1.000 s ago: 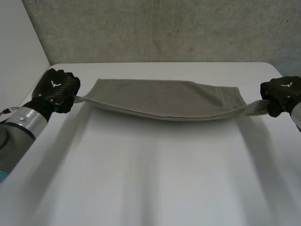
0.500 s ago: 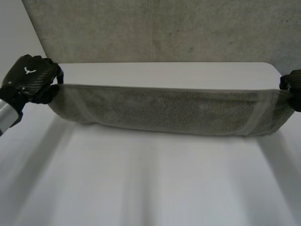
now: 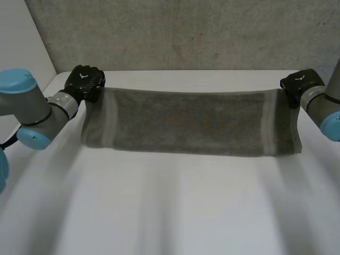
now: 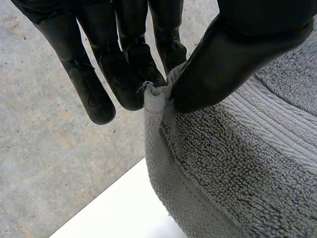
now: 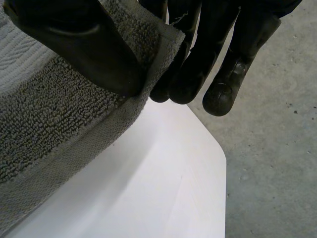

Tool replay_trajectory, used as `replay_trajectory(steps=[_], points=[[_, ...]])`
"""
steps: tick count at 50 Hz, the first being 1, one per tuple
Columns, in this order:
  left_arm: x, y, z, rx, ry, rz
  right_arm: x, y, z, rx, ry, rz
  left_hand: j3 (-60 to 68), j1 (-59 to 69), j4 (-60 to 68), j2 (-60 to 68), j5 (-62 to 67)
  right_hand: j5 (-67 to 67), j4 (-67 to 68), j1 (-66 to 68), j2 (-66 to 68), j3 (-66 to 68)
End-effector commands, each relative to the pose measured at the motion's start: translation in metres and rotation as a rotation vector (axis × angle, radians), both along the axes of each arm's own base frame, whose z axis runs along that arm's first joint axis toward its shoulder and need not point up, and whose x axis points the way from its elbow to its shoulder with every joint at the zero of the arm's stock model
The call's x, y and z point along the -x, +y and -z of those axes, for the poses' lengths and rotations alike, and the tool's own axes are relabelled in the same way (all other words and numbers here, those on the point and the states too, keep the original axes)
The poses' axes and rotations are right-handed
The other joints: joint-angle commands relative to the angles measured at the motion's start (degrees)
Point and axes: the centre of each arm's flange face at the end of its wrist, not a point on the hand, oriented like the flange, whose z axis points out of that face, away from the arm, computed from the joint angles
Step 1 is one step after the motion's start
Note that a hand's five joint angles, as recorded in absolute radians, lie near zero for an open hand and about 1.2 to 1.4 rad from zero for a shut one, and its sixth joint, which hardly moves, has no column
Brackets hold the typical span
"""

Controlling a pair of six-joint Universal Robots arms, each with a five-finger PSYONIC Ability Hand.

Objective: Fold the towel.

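A grey towel (image 3: 186, 121) hangs stretched between my two hands over the far half of the white table (image 3: 170, 202), its long lower edge near the tabletop. My left hand (image 3: 85, 82) holds the towel's upper left corner. In the left wrist view the thumb (image 4: 233, 54) pinches that corner of the towel (image 4: 237, 163) against the fingers (image 4: 124, 64). My right hand (image 3: 298, 85) holds the upper right corner. In the right wrist view its thumb (image 5: 74, 44) presses the towel (image 5: 49, 119) against the fingers (image 5: 198, 54).
A grey concrete wall (image 3: 186, 32) rises behind the table's far edge. Beyond the table's right corner (image 5: 218, 158) lies concrete floor (image 5: 277, 148). The near part of the table is bare white surface.
Both hands have sunk slightly and moved toward the far edge with the towel's corners. The towel went from a flat, sagging strip to a hanging sheet with its face toward me.
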Motion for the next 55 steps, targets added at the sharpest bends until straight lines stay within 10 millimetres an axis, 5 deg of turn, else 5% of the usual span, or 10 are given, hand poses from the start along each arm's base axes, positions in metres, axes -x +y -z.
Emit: replay_trajectory(steps=[1,3,4,5,6,7,15,24,34,55], points=[[0.006,-0.01,0.014,0.009,0.001,-0.014,-0.005,-0.014,0.012,0.024,-0.002,0.006,2.67,7.03,2.02,2.34,3.87,2.56,3.35,4.03,3.64,3.9],[0.007,-0.011,0.017,0.009,0.003,-0.017,-0.013,-0.015,0.017,0.027,0.001,0.0,-26.32,-21.95,-26.96,-26.65,-25.11,-24.42,-23.64,-22.95,-23.34,-23.08],[0.007,-0.011,0.017,0.009,0.003,-0.017,-0.013,-0.015,0.017,0.027,0.001,0.0,-26.58,-22.21,-27.22,-26.91,-25.37,-24.63,-23.84,-23.16,-23.55,-23.28],[0.008,-0.012,0.018,0.009,0.005,-0.023,-0.014,-0.015,0.018,0.029,0.002,0.007,-51.06,-46.69,-51.7,-51.39,-49.85,-53.11,-52.32,-51.64,-52.02,-51.76],[0.008,-0.012,0.018,0.009,0.005,-0.023,-0.014,-0.015,0.018,0.031,0.003,0.018,-51.3,-46.94,-51.95,-51.63,-50.1,-67.44,-66.65,-65.97,-66.36,-66.1],[0.008,-0.012,0.018,0.009,0.005,-0.032,-0.014,-0.015,0.018,0.031,0.003,0.018,-66.96,-62.59,-67.61,-67.29,-65.75,-67.44,-66.65,-65.97,-66.36,-66.1],[0.007,-0.008,0.009,-0.008,0.031,-0.085,-0.026,-0.002,-0.007,0.104,-0.024,0.039,-66.11,-61.74,-66.75,-66.44,-64.9,-67.44,-66.65,-65.97,-66.36,-66.1],[-0.007,0.025,-0.003,-0.15,0.06,-0.112,-0.015,0.046,-0.028,0.046,-0.041,0.039,-65.94,-61.57,-66.59,-66.27,-64.73,-67.44,-66.65,-65.97,-66.36,-66.1],[-0.016,0.088,-0.004,-0.196,0.051,-0.103,-0.001,0.089,0.019,-0.158,-0.009,0.0,-66.11,-61.74,-66.75,-66.44,-64.9,-67.44,-66.65,-65.97,-66.36,-66.1],[-0.018,0.098,0.007,-0.167,0.057,-0.109,0.012,0.069,0.072,-0.193,-0.019,-0.031,-66.11,-61.74,-66.75,-66.44,-64.9,-38.3,-37.52,-36.84,-37.22,-36.96]])
